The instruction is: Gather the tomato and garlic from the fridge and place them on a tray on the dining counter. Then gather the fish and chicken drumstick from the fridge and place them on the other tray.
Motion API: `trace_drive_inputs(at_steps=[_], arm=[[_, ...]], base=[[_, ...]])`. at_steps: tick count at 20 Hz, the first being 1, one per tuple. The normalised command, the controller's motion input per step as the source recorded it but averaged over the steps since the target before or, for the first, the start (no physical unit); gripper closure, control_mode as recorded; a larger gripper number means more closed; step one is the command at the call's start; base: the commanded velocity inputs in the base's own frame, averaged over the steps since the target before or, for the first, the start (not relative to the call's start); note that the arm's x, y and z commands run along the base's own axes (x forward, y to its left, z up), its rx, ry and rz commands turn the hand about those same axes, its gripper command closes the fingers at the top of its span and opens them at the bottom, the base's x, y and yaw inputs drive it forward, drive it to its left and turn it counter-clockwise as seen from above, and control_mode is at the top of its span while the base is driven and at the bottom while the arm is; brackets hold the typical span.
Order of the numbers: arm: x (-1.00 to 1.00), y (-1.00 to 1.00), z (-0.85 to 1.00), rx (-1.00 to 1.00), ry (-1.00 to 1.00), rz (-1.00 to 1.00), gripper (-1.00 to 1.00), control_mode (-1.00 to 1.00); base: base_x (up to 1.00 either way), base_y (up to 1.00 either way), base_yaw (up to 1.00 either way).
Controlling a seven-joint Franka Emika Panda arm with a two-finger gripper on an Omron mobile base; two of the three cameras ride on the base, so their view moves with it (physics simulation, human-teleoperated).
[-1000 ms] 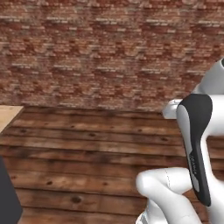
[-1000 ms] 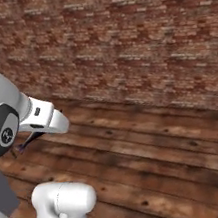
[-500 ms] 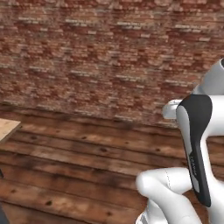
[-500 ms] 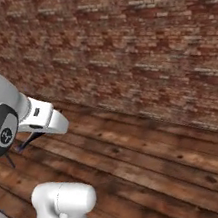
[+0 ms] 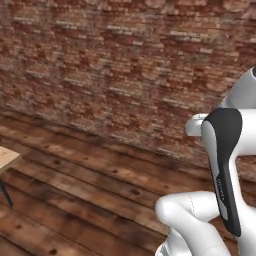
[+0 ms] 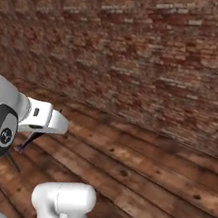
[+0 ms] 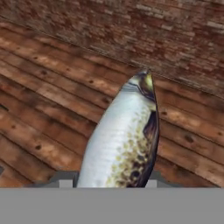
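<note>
A silvery fish (image 7: 122, 140) with a speckled back and a yellowish head fills the middle of the hand view, pointing away from the hand. My gripper (image 7: 108, 182) is shut on the fish near its tail end, and one grey fingertip (image 7: 64, 181) shows on each side of it. The fish hangs above a plank floor. The tomato, garlic, chicken drumstick, fridge and trays are out of view.
A red brick wall (image 5: 125, 75) runs across both base views, with a dark wooden plank floor (image 6: 153, 174) in front of it. The corner of a light wooden top on a dark leg (image 5: 7, 158) pokes in at the left edge.
The whole scene has shifted in both base views, so the base is moving. The brick wall looms larger and the wooden corner has slid down-left. The fish stays in the grip.
</note>
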Motion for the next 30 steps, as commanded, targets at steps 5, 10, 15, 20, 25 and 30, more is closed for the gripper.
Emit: trace_drive_inputs(at_steps=[5, 10, 15, 20, 25, 30], arm=[[0.0, 0.0, 0.0, 0.0, 0.0, 0.0, 1.0, 1.0], [0.0, 0.0, 0.0, 0.0, 0.0, 0.0, 1.0, 1.0], [0.0, 0.0, 0.0, 0.0, 0.0, 0.0, 1.0, 1.0], [0.0, 0.0, 0.0, 0.0, 0.0, 0.0, 1.0, 1.0], [0.0, 0.0, 0.0, 0.0, 0.0, 0.0, 1.0, 1.0], [0.0, 0.0, 0.0, 0.0, 0.0, 0.0, 1.0, 1.0]], base=[[1.0, -0.45, 0.41], [1.0, -0.46, 0.4], [1.0, -0.34, 0.45], [1.0, -0.05, 0.58], [1.0, -0.12, 0.55], [1.0, -0.13, 0.43]])
